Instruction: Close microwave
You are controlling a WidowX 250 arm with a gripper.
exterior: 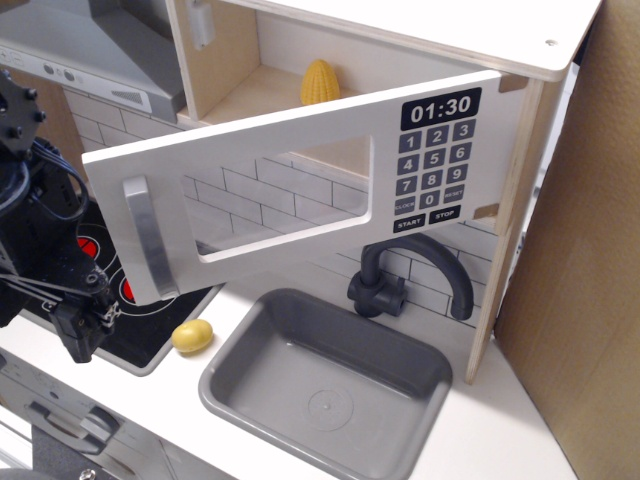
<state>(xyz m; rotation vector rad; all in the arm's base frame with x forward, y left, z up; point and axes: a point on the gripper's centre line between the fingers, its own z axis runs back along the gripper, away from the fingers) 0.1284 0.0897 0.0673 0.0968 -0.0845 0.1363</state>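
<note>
The microwave (pixel 300 170) sits high in the toy kitchen, its door swung wide open toward the left, so a corn cob (pixel 320 82) shows inside. The gripper (pixel 85 325) hangs below the door handle (pixel 150 237), apart from it; I cannot tell how its fingers stand.

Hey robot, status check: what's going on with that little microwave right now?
Gripper low by the stove, fingers' state unclear, holding nothing visible. Microwave door swung wide open, handle untouched. Corn sits inside; the door's swing path looks clear.
</note>
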